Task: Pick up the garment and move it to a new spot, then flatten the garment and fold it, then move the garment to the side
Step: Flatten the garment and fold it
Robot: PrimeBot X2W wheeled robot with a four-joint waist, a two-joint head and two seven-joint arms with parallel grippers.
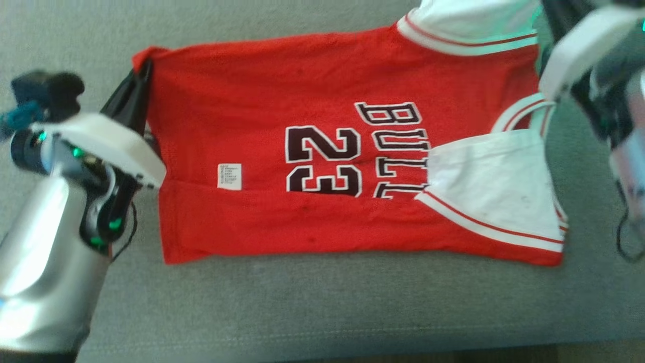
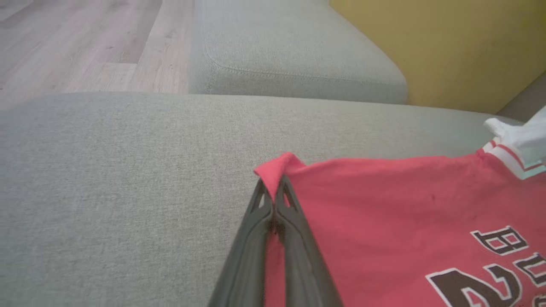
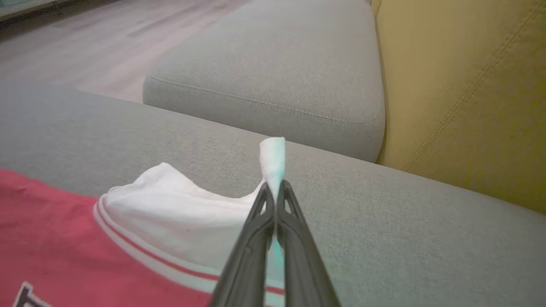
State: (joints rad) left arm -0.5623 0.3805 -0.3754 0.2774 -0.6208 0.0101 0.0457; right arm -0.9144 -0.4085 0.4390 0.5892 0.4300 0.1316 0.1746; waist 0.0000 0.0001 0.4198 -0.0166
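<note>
Red jersey (image 1: 302, 151) lies spread on grey seat cushion (image 1: 302, 302), about mid-cushion. Near edge folded up over lower part of "23" and lettering.
Left gripper (image 2: 273, 194) pressed together, pinching red hem corner toward cushion's left.
Right gripper (image 3: 276, 192) clamped on white trim corner toward cushion's right, fabric poking above tips.
Second cushion (image 3: 277, 64) beyond cushion; yellow backrest (image 3: 469, 85) alongside; wood floor (image 2: 85, 42) past cushion's edge.

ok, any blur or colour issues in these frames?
Head view: right arm smeared, jersey print readable. Left wrist view: jersey washed to pink, left gripper soft near the lens. Right wrist view: teal cast on white fabric at right gripper; no glare.
</note>
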